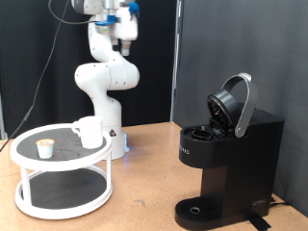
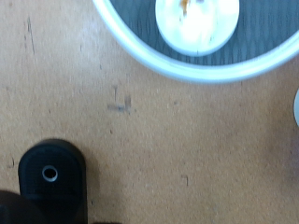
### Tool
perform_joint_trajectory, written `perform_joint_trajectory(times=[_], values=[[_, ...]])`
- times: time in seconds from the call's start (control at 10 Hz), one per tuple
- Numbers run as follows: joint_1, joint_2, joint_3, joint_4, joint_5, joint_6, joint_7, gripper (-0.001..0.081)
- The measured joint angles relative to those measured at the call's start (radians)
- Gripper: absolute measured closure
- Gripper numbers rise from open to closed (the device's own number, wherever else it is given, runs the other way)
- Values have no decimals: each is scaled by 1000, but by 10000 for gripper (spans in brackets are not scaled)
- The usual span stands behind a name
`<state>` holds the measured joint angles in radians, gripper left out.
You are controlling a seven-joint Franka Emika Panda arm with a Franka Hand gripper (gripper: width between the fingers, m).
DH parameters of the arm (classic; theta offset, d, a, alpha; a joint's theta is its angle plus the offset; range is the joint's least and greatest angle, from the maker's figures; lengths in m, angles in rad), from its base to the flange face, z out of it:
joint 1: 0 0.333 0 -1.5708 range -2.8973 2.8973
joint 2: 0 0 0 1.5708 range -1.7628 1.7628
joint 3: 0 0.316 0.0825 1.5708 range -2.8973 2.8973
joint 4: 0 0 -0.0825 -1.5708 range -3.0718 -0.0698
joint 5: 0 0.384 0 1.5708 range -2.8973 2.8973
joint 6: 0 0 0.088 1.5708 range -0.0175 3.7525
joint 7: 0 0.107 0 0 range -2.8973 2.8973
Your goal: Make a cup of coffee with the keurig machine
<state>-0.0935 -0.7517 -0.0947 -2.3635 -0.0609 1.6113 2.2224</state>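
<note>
Gripper [image 1: 123, 40] hanging high at exterior view's top, well above table [image 1: 144, 164]; fingers not showing in wrist view, so cannot tell whether parted or clenched, nothing seen held. Cup [image 1: 89, 132] sitting on white round rack [image 1: 60, 173] below gripper, slightly toward exterior view's left, beside small pod [image 1: 43, 148]. Keurig machine [image 1: 226, 159] standing well apart at exterior view's right, lid [image 1: 234, 104] raised, drip base [image 2: 51, 177] showing in wrist view

**Stand, pod and tabletop**

A white two-tier round stand [image 1: 62, 179] with dark shelves sits on the wooden table [image 1: 144, 164] at the exterior view's left. A small white pod [image 1: 43, 148] with a tan top rests on its upper shelf. Black curtain [image 1: 241, 48] hangs behind.
</note>
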Motion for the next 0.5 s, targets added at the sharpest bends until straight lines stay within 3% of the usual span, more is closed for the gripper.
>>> perform_joint_trajectory(times=[0.5], values=[[-33,55,-130,3,-68,69,-176,72]])
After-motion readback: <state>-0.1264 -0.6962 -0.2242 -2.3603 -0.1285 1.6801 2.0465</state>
